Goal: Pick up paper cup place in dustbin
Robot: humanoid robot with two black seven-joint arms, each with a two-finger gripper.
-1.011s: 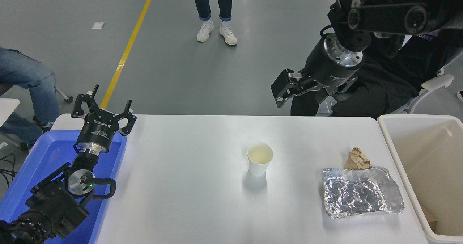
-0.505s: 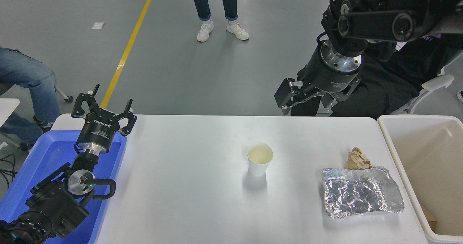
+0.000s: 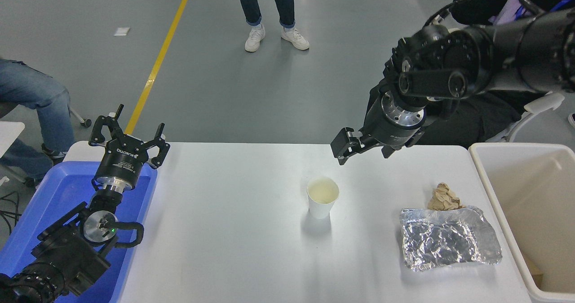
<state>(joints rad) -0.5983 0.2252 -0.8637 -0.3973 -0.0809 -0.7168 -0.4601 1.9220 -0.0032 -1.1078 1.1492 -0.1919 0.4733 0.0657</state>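
At far left, a blue tray (image 3: pixel 49 204) overhanging the left edge of the white table (image 3: pixel 233 231). Above the tray, the parked left gripper (image 3: pixel 128 132), jaws spread wide and holding nothing, pointing toward the top of the frame. Beyond the table's far edge, grey floor with a yellow line (image 3: pixel 157 69) running diagonally at upper left; seated legs in jeans (image 3: pixel 31 100) at the left edge, a standing person's legs and white shoes (image 3: pixel 274 28) at top centre.

Between tray and centre, a broad bare stretch of table. Just right of centre, the paper cup (image 3: pixel 322 198): upright on its narrow base, long axis vertical, open mouth up and tipped slightly toward the camera, cream inside showing. Free room on every side of it; nothing touching it.

Up and to the right of the cup, over the table's far edge, the right gripper (image 3: pixel 346 148), aimed down-left toward the cup but apart from it. Its jaws are spread wide; nothing seen in them.

Further right, a crumpled brown paper ball (image 3: pixel 444 197) touching the top edge of a silver foil bag (image 3: pixel 449 240). At far right, beside the table's right edge, the dustbin (image 3: pixel 494 181), mouth open upward, well apart from the cup.
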